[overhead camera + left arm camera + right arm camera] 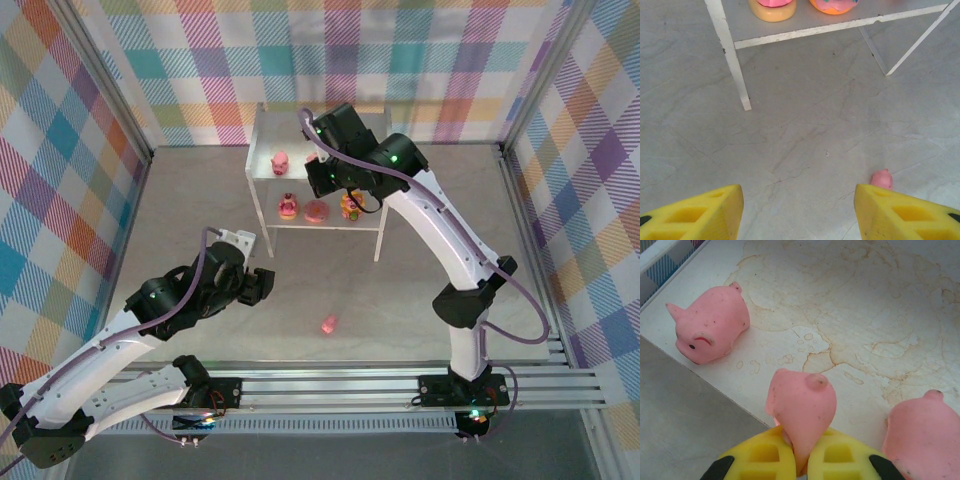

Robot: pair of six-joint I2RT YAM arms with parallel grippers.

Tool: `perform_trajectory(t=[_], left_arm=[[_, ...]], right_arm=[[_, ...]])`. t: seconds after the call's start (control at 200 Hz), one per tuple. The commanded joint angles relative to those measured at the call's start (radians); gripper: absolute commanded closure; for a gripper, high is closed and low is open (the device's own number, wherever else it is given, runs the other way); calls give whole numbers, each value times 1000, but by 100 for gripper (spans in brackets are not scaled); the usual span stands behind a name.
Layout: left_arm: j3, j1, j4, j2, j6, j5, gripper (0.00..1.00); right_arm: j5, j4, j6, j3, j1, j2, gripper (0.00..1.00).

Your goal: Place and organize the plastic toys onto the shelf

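Over the stained white two-tier shelf (880,315), your right gripper (801,462) is pinching a pink plastic pig (802,412). Your left gripper (799,212) is hovering, jaws spread, near a small pink toy (881,178).

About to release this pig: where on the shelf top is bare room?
The small white shelf's stained top is bare ahead of the right pincer and its pink plastic pig, between the pink pig by the rim and the pink pig close beside the pincer. Lower tier's front: crowded.
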Motion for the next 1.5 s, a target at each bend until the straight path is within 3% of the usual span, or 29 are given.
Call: perform_trajectory(t=[0.0,0.905,1.495], left_arm=[[18,14,-6,-7,20,-5,40],[7,23,-13,-34,26,-7,40],[9,26,-18,-40,34,-9,39]], right_arm=[[7,-27,16,38,-8,7,96],[19,-24,22,44,-12,3,78],[21,-23,22,44,-13,-1,73]])
